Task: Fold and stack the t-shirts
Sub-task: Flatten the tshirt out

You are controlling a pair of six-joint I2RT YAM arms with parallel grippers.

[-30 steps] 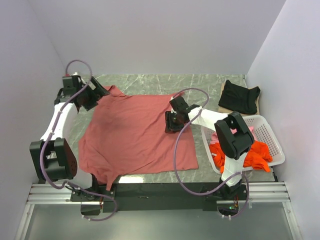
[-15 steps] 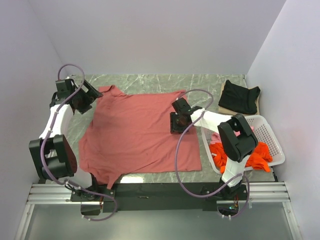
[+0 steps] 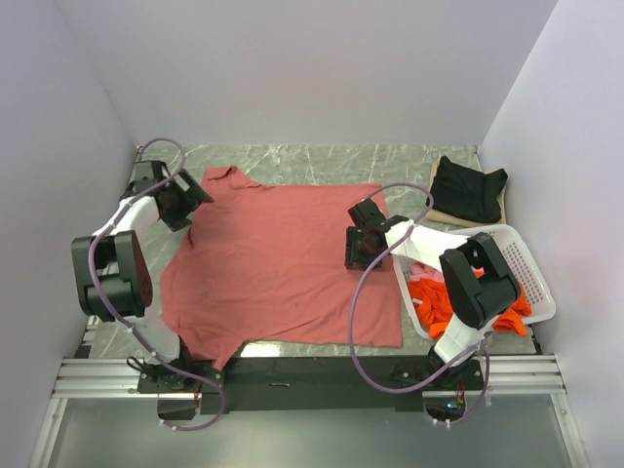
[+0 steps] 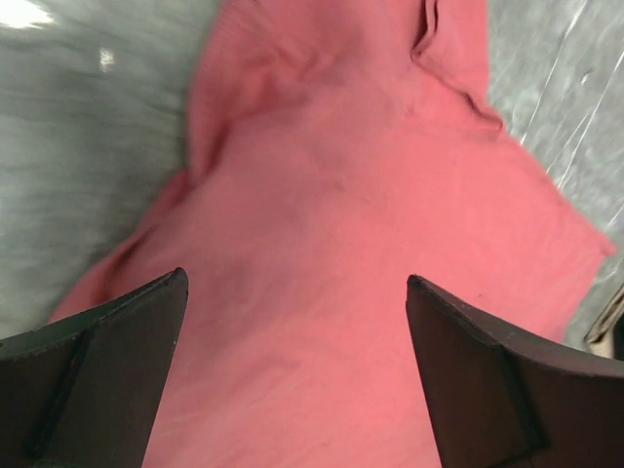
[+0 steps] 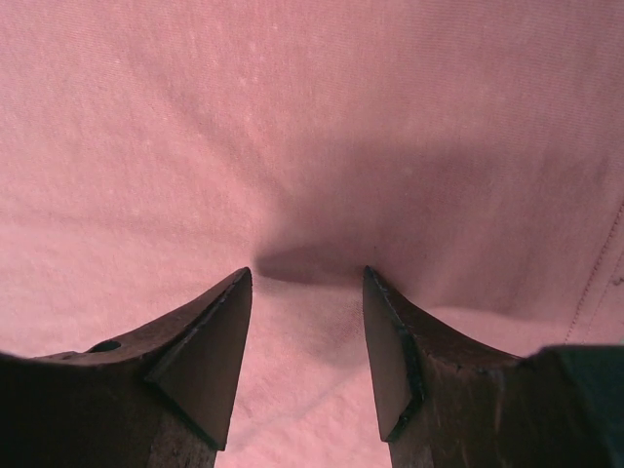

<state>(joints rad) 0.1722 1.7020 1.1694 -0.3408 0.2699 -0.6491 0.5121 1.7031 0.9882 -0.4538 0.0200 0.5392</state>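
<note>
The large brick-red t-shirt [image 3: 273,263] lies spread flat on the marble table. My left gripper [image 3: 183,202] is open wide just above its far-left sleeve; in the left wrist view the gripper [image 4: 295,283] has only red cloth [image 4: 322,253] between its fingers. My right gripper [image 3: 359,246] presses down on the shirt near its right edge. In the right wrist view the gripper [image 5: 306,273] is open, with dented cloth [image 5: 312,146] between the tips. A folded black t-shirt [image 3: 468,190] lies at the far right. Orange [image 3: 468,300] and pink [image 3: 427,265] shirts lie in the basket.
A white lattice basket [image 3: 522,261] stands at the right, close to my right arm. The black shirt rests on a tan board [image 3: 435,200]. Grey walls close in the left, back and right sides. Bare marble [image 3: 322,161] shows behind the red shirt.
The red shirt has slid to the right with my right gripper pressing on it. My left gripper has moved lower, over the sleeve.
</note>
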